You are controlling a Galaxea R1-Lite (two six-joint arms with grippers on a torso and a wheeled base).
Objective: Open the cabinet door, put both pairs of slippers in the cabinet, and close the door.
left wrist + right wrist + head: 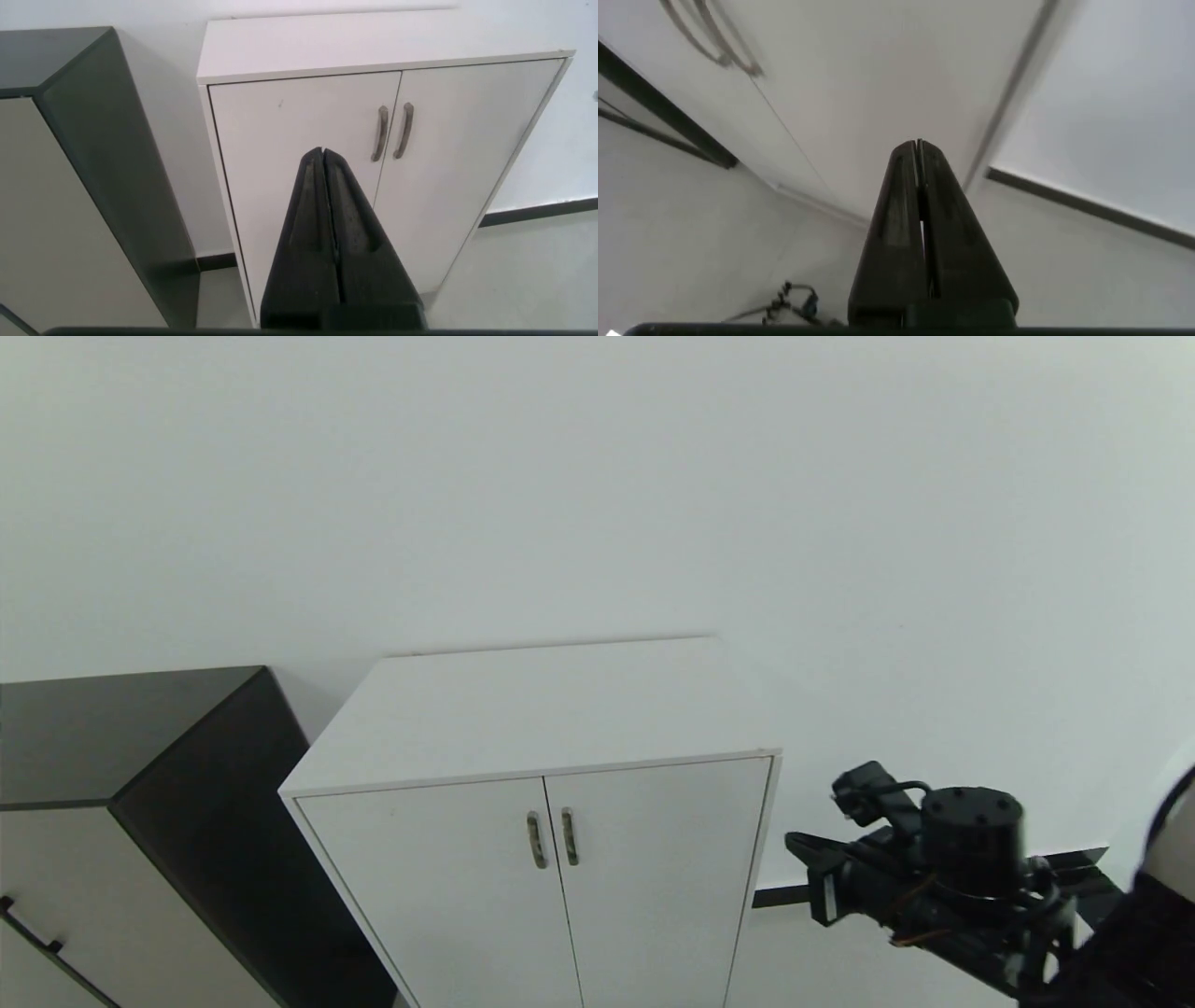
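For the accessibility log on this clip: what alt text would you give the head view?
A white two-door cabinet stands shut against a white wall, its two handles side by side at the centre. The right gripper hangs just off the cabinet's right edge, not touching it. A dark cabinet stands to the left.

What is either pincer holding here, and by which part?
Nothing. The left pincer and the right pincer are both shut, with nothing between their fingers.

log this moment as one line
cabinet shut | handles free | left gripper jaws shut, facing cabinet | right gripper jaws shut, beside cabinet
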